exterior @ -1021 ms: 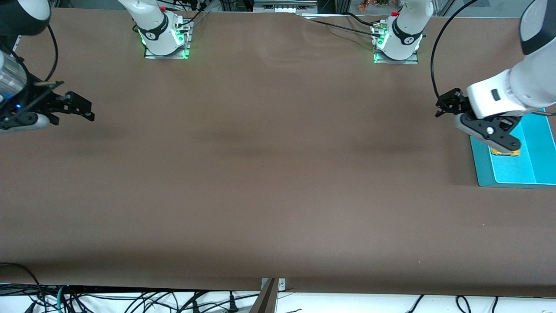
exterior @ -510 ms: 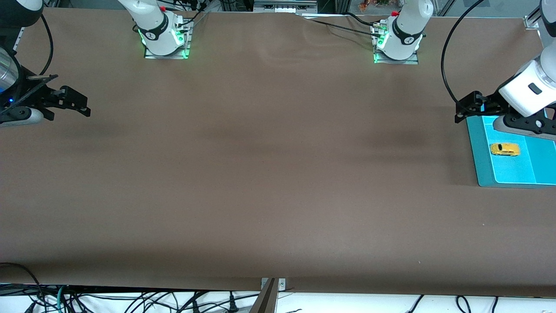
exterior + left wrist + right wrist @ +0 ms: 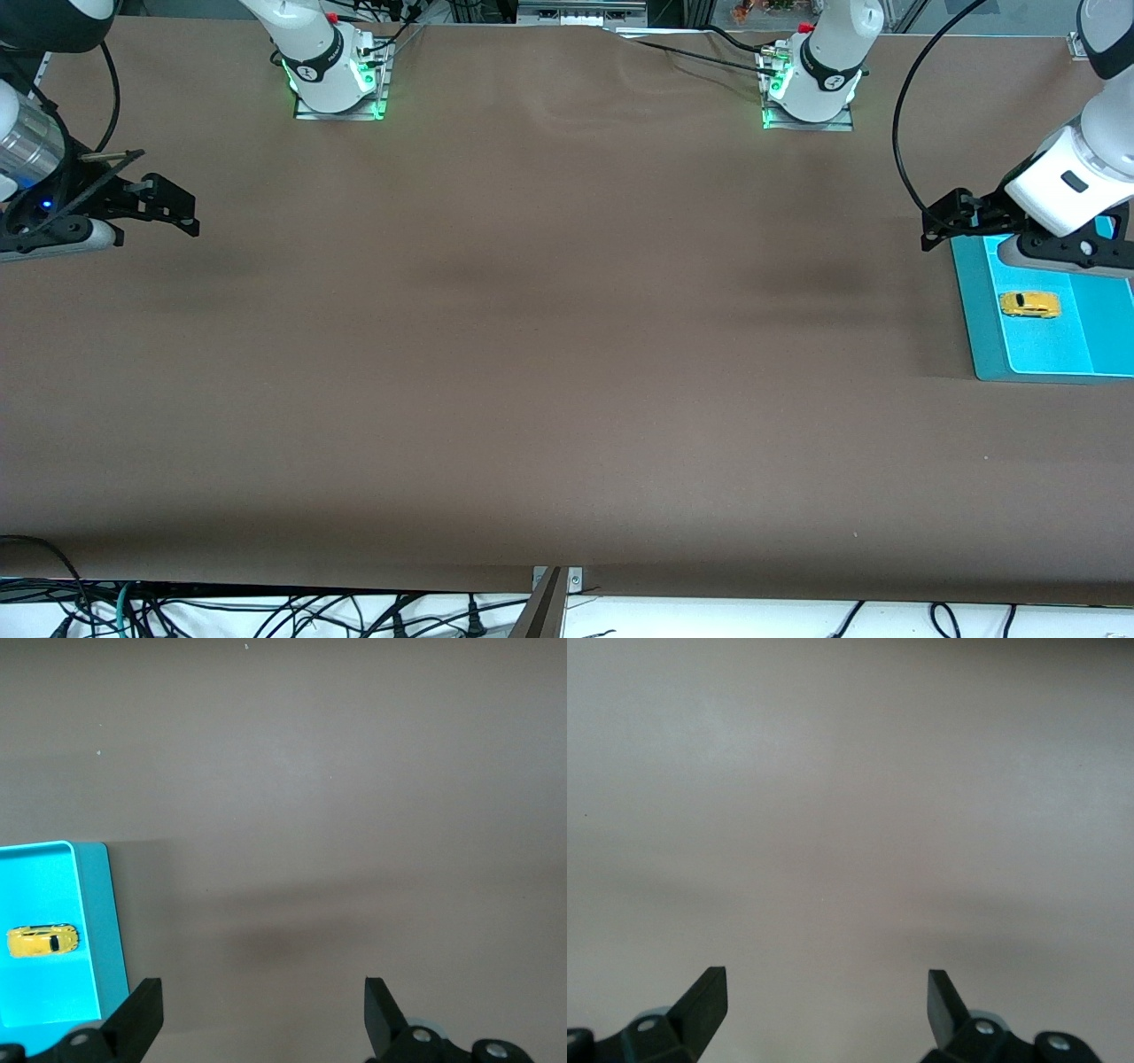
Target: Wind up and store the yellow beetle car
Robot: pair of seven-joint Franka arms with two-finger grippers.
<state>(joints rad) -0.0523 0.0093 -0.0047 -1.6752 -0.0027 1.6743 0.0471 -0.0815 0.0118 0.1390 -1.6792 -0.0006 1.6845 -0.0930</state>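
The yellow beetle car (image 3: 1029, 304) lies on its wheels in the turquoise tray (image 3: 983, 354), which sits at the worktop (image 3: 567, 354) edge at the left arm's end. From how it lies, the storing looks done.

The left hand (image 3: 941, 221) hangs empty with its fingers spread wide, high above the bare worktop just beside the tray and clear of the car. The right hand (image 3: 173, 208) is also spread and empty and waits over the bare worktop at the right arm's end.

What remains, by my judgement, is a clean retreat. The left hand can simply swing away, already so high that no finger clips the tray rim or nudges the small, light car.
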